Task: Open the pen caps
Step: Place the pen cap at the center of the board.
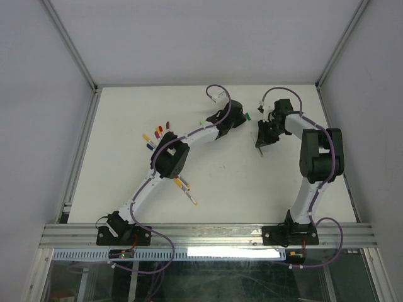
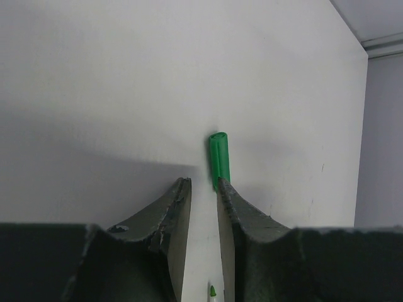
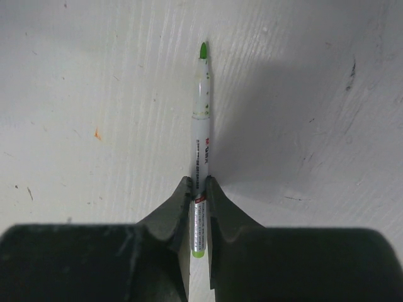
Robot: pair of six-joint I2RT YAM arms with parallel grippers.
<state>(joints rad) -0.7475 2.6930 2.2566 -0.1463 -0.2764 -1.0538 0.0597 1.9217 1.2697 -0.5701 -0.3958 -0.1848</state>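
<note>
A green pen cap [image 2: 219, 157] lies on the white table just past my left gripper [image 2: 203, 185]; its near end touches the right fingertip [image 2: 224, 189]. The jaws stand a little apart, and a small green pen tip shows low between them. In the top view this cap [image 1: 248, 116] sits right of the left gripper [image 1: 240, 117]. My right gripper [image 3: 199, 189] is shut on a thin white pen [image 3: 201, 135] whose uncapped green tip points away from it. The right gripper [image 1: 261, 143] hangs over the table's middle right. Several loose coloured caps [image 1: 157, 133] lie beside the left arm.
Two pens [image 1: 186, 190] lie on the table near the left arm's elbow. A small green pen tip [image 2: 213, 291] shows low between the left fingers. Grey walls close the table [image 1: 126, 189] on three sides, and a metal rail [image 1: 208, 234] runs along the near edge.
</note>
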